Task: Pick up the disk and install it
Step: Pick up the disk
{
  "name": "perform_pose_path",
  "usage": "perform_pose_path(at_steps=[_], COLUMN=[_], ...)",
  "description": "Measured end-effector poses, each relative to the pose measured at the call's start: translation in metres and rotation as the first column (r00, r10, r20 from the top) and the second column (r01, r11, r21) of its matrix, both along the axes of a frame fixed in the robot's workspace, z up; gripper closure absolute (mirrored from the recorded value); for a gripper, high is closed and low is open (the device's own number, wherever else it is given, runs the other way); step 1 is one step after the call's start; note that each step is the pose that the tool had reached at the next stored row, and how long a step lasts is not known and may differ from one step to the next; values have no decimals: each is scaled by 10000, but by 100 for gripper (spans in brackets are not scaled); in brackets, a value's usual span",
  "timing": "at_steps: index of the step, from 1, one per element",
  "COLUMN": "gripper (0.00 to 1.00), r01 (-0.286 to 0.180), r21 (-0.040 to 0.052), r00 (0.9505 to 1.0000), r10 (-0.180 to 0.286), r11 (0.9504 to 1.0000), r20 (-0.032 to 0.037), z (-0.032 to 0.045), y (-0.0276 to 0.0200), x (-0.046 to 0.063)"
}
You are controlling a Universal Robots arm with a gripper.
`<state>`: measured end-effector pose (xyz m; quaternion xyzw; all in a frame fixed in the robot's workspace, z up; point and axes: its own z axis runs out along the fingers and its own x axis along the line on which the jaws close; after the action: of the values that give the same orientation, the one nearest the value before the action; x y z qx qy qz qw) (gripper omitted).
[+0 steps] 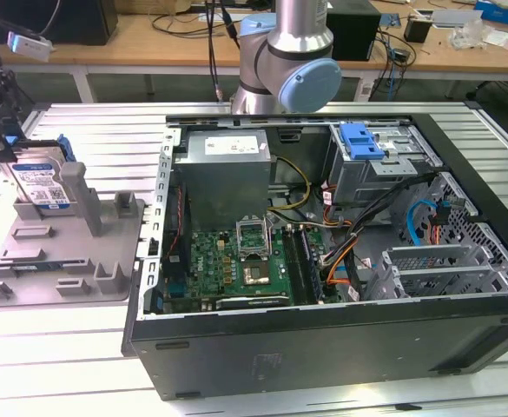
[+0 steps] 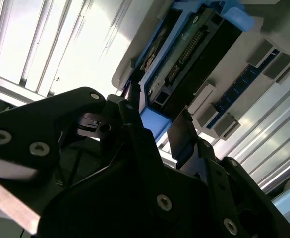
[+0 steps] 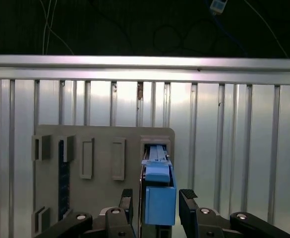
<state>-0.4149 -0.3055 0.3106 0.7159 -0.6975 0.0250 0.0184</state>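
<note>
Pick-up step: the hand point(image 3: 157, 196), open and gripping nothing, straddles the upright disk point(image 3: 159, 201); a secure hold requires square closure.

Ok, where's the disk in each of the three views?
Exterior view: the disk stands on edge in the grey holder, at the exterior view's left.
First wrist view: its blue end sits between the fingers of the gripper.
Second wrist view: the disk runs away from those fingers.
Shared landmark: the grey holder.
</note>
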Motion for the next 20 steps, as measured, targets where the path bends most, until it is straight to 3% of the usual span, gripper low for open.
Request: perform_pose_path(at_steps=[10,12,20], gripper=[50,59,59], r01=[225,266,327], r21=[0,0,0], r00=[9997,9996,9995], r10=[-225,-266,-327], r11=[9997,9996,9995], r20=[1,1,1], z=[-25,-30,-49], y=[0,0,0], x=[0,0,-1])
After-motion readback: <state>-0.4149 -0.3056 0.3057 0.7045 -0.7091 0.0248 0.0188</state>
